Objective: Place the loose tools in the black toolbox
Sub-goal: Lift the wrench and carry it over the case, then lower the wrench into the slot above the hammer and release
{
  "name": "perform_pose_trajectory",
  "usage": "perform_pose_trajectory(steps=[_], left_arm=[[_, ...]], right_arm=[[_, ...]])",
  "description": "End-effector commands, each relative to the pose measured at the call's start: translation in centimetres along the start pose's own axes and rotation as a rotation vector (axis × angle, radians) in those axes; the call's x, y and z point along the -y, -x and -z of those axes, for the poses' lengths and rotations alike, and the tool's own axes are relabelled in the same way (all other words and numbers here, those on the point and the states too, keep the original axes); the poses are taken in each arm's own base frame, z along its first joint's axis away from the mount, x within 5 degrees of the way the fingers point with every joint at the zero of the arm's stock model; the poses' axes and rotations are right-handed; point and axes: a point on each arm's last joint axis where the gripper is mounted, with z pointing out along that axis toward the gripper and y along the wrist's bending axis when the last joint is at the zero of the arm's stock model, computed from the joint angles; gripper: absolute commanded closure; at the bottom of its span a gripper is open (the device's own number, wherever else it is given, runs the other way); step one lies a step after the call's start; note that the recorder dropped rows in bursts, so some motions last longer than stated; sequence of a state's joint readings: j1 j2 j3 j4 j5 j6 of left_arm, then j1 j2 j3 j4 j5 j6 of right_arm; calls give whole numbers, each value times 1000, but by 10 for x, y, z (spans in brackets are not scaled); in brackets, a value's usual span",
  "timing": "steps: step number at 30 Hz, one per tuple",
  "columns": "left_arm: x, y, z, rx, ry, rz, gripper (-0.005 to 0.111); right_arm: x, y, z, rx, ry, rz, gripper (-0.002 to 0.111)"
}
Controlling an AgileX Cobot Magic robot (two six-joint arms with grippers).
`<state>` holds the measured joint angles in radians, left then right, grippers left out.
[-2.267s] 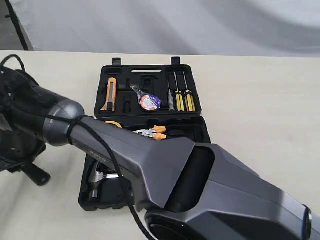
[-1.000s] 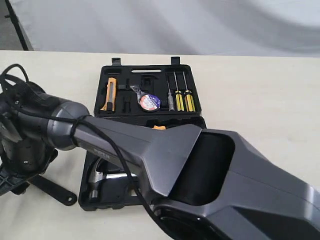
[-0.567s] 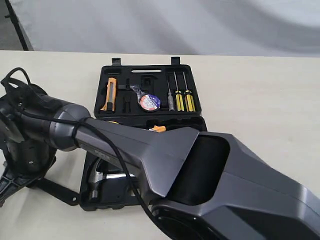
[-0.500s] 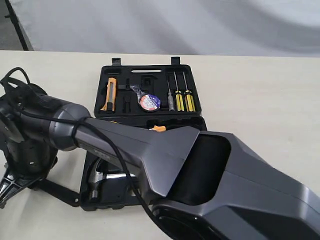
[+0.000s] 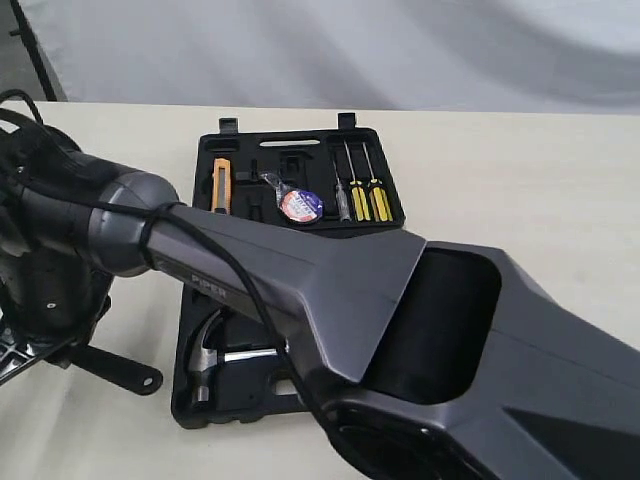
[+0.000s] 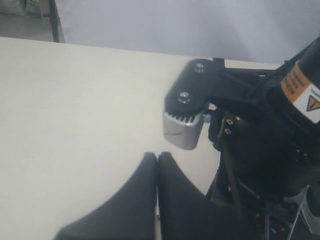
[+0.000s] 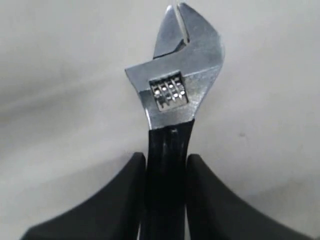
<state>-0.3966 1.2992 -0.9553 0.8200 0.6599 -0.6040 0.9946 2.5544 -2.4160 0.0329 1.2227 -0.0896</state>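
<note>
The black toolbox (image 5: pixel 375 140) lies open mid-table. A claw hammer (image 5: pixel 213 350) rests in its near half, and the tape roll (image 5: pixel 300 205) with its red-white-blue label sits in the far half. My right gripper (image 7: pixel 166 161) is shut on the black handle of the adjustable wrench (image 7: pixel 177 75), whose silver jaw points away over bare table. In the exterior view the wrench handle (image 5: pixel 120 370) sticks out below the right wrist, left of the toolbox. My left gripper (image 6: pixel 157 156) is shut on nothing, close beside the right arm's wrist (image 6: pixel 270 150).
The right arm's long grey link (image 5: pixel 350 290) crosses the toolbox and hides its middle. Yellow-handled screwdrivers (image 5: pixel 365 200) and an orange knife (image 5: pixel 222 185) sit in the far half. A silver camera block (image 6: pixel 184 127) hangs ahead of the left gripper.
The right arm has swung sideways, uncovering more of the hammer. The orange pliers are now hidden behind the arm. The wrench handle has shifted below the wrist.
</note>
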Motion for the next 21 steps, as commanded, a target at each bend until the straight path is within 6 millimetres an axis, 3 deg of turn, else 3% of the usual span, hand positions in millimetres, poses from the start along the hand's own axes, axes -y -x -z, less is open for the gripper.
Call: perform_pose_trajectory(steps=[1,8,12,15,21], left_arm=[[0,-2,1,7,-14,22,105],[0,-2,1,7,-14,22,105],[0,-2,1,7,-14,22,105],[0,-2,1,7,-14,22,105],[0,-2,1,7,-14,22,105]], right_arm=[[7,3,15,24,-61,50,109],[17,6,42,65,-113,99,109],[29,0,69,80,-117,102,109],[49,-21,91,32,-124,110,109],[97,-101,125,-129,-120,74,109]])
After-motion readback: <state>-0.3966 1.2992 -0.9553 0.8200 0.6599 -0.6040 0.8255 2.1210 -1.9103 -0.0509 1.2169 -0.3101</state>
